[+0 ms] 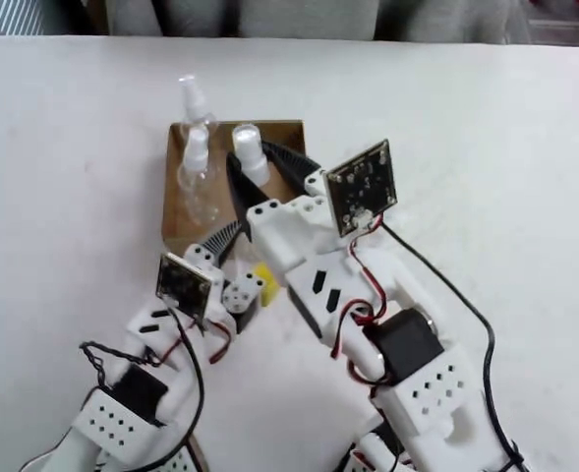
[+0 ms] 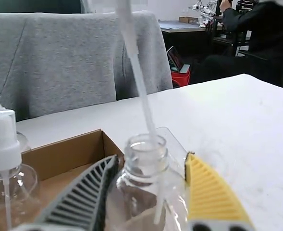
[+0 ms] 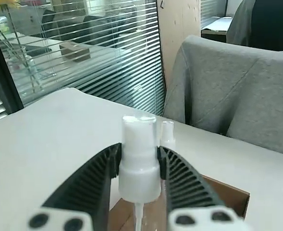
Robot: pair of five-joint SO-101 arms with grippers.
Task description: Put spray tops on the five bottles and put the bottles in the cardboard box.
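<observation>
My left gripper (image 2: 151, 161), with one grey and one yellow finger, is shut on the body of a clear, open bottle (image 2: 146, 179). Above it, my right gripper (image 3: 139, 150) is shut on a white spray top (image 3: 140, 166). The top's thin dip tube (image 2: 134, 67) hangs down into the bottle's mouth. In the high view the right gripper (image 1: 252, 155) holds the spray top (image 1: 248, 147) over the cardboard box (image 1: 289, 133), and the left gripper (image 1: 242, 258) sits at the box's near edge. A capped bottle (image 1: 195, 182) stands in the box.
A second capped bottle (image 1: 193, 98) stands at the box's far edge; I cannot tell whether it is inside. The two arms come close together at the box's near side. Open white table (image 1: 486, 128) lies on all sides.
</observation>
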